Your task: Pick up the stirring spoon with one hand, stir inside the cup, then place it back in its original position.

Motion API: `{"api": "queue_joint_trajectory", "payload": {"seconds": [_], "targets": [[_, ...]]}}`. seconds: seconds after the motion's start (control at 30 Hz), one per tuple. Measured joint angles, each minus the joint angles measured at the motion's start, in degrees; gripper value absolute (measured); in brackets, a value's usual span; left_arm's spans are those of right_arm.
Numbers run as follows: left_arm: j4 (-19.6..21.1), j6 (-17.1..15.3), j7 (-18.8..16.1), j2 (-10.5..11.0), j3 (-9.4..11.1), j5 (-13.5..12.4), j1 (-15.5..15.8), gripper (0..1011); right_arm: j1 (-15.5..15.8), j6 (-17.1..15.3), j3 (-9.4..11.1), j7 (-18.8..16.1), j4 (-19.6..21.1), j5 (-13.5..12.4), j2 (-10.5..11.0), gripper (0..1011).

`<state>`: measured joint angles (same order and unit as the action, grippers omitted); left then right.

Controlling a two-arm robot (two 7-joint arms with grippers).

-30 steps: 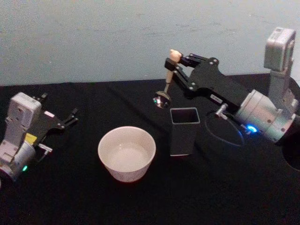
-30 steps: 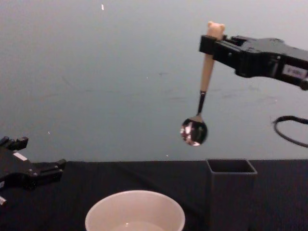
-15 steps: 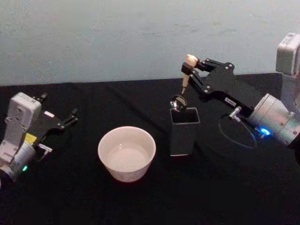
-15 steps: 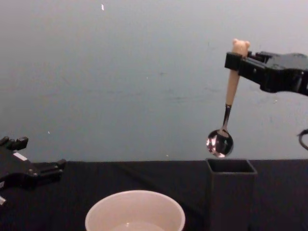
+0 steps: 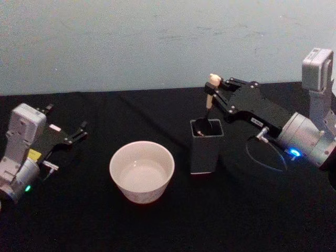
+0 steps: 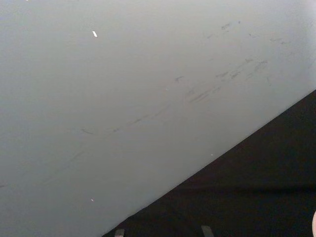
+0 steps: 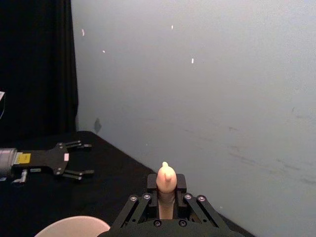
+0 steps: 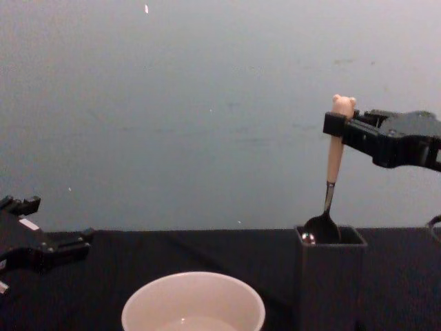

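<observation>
The beige handle's tiny bear head stands clear above the right gripper (image 8: 335,126), whose fingers are clamped on the stirring spoon (image 8: 333,160) just below the bear, so the thin neck and shiny bowl hang straight down beneath the grip. That high, near-vertical hold looks chosen to let the bowl enter a narrow mouth without the fingers meeting the walls: the bowl sits right at the rim of the dark grey holder (image 8: 329,283), directly under the gripper, partly inside its square opening. I judge this to be the putting-back step, with release yet to come. The cup (image 5: 142,171) rests on the black table (image 5: 252,210), low and off to the gripper's side toward the other arm, apart from the holder. The chest view gives the side profile, showing how deep the bowl sits and that the handle is close to upright; the head view shows the opening from above and the gap between cup and holder. The right wrist view looks along the bear head to the left gripper (image 5: 77,132), which rests far across the table, fingers spread, holding nothing.
</observation>
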<state>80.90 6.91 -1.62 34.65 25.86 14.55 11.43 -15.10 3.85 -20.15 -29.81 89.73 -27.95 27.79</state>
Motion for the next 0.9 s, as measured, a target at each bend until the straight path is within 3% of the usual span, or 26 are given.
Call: {"api": "queue_joint_trajectory", "payload": {"seconds": [0.43,0.9], "targets": [[0.0,0.0,0.0,0.0,0.0,0.0,0.0,1001,-1.6,-0.8,-1.3,-2.7,-4.0,-1.8,0.4,209],[0.0,0.0,0.0,0.0,0.0,0.0,0.0,1002,-0.9,-3.9,-2.6,1.7,-5.4,0.1,-1.1,210]]}}
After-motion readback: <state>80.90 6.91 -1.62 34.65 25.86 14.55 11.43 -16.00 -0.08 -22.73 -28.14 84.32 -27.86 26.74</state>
